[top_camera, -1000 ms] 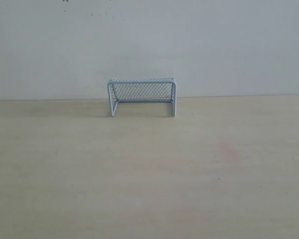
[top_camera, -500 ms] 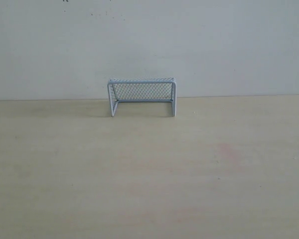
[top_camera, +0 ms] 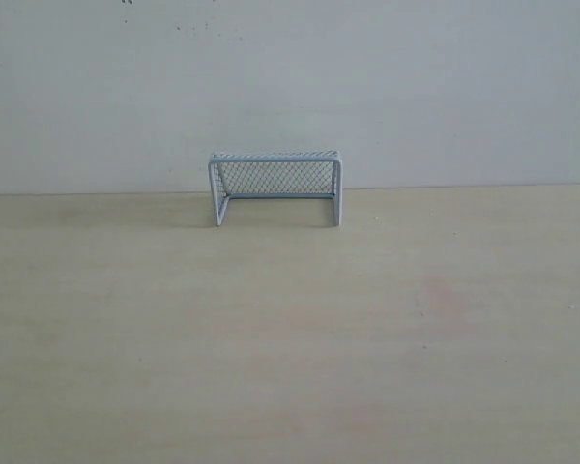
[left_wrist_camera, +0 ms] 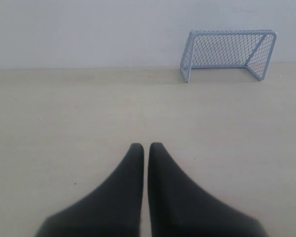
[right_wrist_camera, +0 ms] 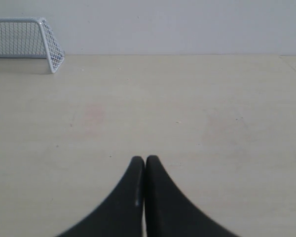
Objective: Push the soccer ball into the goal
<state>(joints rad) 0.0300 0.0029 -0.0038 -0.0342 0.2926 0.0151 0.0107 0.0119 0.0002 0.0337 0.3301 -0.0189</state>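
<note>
The goal [top_camera: 275, 187], a small pale frame with fine mesh netting, stands at the far edge of the table against the wall. It shows too in the left wrist view as the goal [left_wrist_camera: 228, 53] and partly in the right wrist view as the goal [right_wrist_camera: 25, 42]. The soccer ball is out of view in every frame. My left gripper [left_wrist_camera: 146, 146] is shut with nothing between its black fingers, well short of the goal. My right gripper [right_wrist_camera: 145, 159] is shut and empty too, well above the table. Neither gripper appears in the exterior view.
The light wooden table [top_camera: 290, 338] runs back to a plain white wall [top_camera: 290, 87]. A faint pinkish stain [top_camera: 443, 295] marks the tabletop right of centre.
</note>
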